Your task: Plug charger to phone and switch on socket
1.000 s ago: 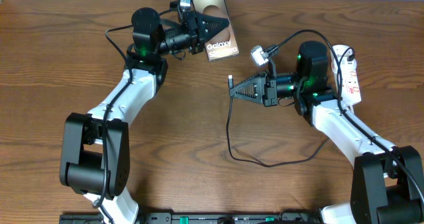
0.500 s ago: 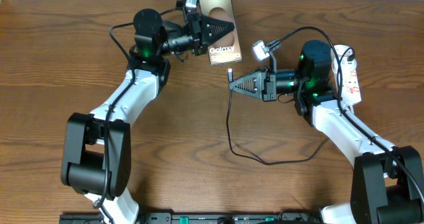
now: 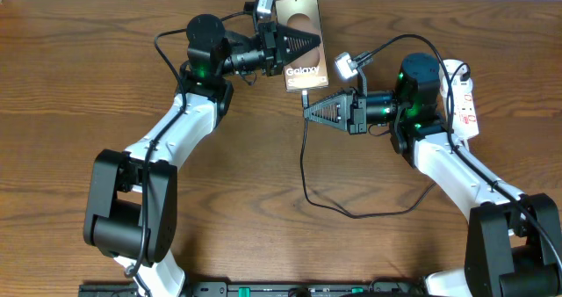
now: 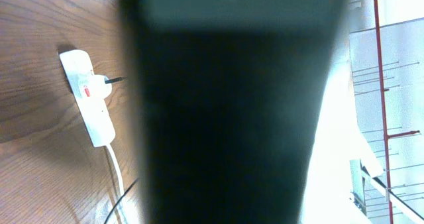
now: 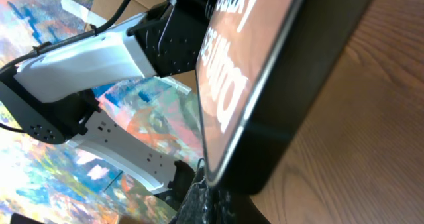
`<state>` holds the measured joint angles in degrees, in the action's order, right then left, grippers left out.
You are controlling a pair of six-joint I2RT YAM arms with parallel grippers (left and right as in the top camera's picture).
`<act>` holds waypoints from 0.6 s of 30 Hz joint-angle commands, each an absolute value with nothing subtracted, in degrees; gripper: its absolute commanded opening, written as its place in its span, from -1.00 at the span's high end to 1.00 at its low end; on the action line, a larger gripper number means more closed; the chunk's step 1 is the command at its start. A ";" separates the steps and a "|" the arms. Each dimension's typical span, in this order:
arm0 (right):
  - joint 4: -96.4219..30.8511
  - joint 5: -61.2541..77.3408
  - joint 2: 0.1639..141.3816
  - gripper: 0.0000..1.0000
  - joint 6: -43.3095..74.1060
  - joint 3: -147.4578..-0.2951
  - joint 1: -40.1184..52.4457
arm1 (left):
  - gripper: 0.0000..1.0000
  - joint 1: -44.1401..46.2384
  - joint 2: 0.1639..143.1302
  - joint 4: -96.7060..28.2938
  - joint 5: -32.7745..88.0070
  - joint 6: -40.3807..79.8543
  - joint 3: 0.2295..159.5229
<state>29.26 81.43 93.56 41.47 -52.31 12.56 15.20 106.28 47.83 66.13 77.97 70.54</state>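
Note:
My left gripper [image 3: 316, 44] is shut on the phone [image 3: 309, 72], a brownish slab with white "Galaxy" lettering, held at the back middle of the table. The phone fills the left wrist view as a dark blur [image 4: 232, 118] and hides the fingers there. My right gripper [image 3: 306, 111] is shut on the plug end of the charger [image 3: 303, 165], a thin black cable looping down and to the right. The plug tip sits just under the phone's near edge. In the right wrist view the phone's edge [image 5: 265, 71] stands right above my fingers [image 5: 212, 201]. The socket [image 3: 464, 95] lies at the far right.
The socket also shows in the left wrist view [image 4: 86, 98] with its white cord trailing off. The wooden table [image 3: 105, 112] runs under both arms. The right arm's thicker black cables arch over its wrist [image 3: 395, 47].
My left gripper has carried the phone to the right, toward the right gripper. The right gripper with the plug has stayed still, and with the phone's move the plug tip now sits at the phone's edge.

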 commanded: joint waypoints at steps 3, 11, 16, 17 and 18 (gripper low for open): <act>29.39 82.46 92.09 0.98 42.44 -52.14 12.40 | 0.85 14.37 104.36 48.77 66.85 76.99 72.07; 30.02 81.76 92.09 0.98 42.44 -52.14 12.40 | 0.85 14.06 104.36 48.77 67.11 76.99 72.07; 30.06 81.32 92.09 0.97 42.44 -52.14 12.40 | 0.86 14.06 104.36 48.77 67.09 76.99 72.07; 30.06 81.14 92.09 0.97 42.44 -52.14 12.40 | 0.86 14.06 104.36 48.77 67.09 76.99 72.07; 30.06 81.10 92.09 0.98 42.44 -52.14 12.40 | 0.86 14.06 104.36 48.77 67.09 76.99 72.07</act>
